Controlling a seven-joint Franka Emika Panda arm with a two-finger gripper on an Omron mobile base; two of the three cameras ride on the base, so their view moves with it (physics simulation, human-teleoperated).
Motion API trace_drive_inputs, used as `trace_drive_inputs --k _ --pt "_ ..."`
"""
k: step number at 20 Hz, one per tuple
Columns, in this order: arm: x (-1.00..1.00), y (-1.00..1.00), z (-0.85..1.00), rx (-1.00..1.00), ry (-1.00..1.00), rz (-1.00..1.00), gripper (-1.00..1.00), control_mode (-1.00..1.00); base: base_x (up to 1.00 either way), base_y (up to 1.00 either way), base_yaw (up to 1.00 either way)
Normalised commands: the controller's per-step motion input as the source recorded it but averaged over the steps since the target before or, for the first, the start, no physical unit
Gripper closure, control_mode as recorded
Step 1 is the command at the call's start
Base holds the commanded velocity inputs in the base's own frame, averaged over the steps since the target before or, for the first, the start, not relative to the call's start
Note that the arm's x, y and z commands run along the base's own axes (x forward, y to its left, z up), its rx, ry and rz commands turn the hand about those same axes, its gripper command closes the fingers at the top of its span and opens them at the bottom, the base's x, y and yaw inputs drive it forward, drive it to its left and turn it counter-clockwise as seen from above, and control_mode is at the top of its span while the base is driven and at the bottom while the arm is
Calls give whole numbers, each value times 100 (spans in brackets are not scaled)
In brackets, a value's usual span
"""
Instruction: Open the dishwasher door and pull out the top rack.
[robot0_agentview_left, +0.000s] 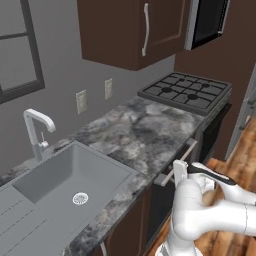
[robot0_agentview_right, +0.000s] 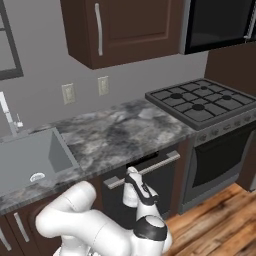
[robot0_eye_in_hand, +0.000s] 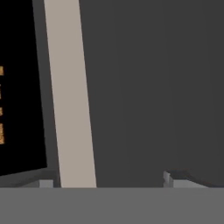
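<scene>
- Step in hand: the reach for the handle. The dishwasher door (robot0_agentview_right: 150, 187) sits closed or nearly so under the countertop (robot0_agentview_right: 125, 132), between the sink (robot0_agentview_right: 30, 160) and the stove (robot0_agentview_right: 205, 105); its silver bar handle (robot0_agentview_right: 157, 163) runs along the top edge.
- Pincer (robot0_eye_in_hand: 109, 181) is close up to the door face. In the hand view the two fingertips (robot0_eye_in_hand: 46, 183) stand well apart, and the pale handle (robot0_eye_in_hand: 70, 96) runs between them, nearer the left tip. Jaws are spread, nothing clamped; I can't tell whether a tip touches the bar.
- Top rack: inside, behind the door; that part of the task is not begun.
- Next move, as I judge it: close on the bar squarely, then pull out and down along the door's hinge arc. A grip set off-centre could slip.
- Right base view gives the whole handle and the oven door (robot0_agentview_right: 220, 160) beside it; left base view shows the handle's end (robot0_agentview_left: 175, 167) over the arm, plus the faucet (robot0_agentview_left: 36, 131). Hand view alone shows the tip spacing.
</scene>
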Motion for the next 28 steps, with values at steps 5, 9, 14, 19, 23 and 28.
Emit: trace_drive_inputs --k 5,9,14,19,23,28 --pt "0 0 -8 4 1 0 100 -100 0 0 0" --pt "0 0 -1 0 0 0 100 -100 0 0 0" --pt "-30 -39 -1 0 0 0 100 -100 0 0 0" --pt "-72 -76 -5 0 3 0 100 -100 0 0 0" --pt "-72 -85 -22 0 14 0 100 -100 0 0 0" --pt "-62 -87 -46 -6 20 1 100 -100 0 0 0"
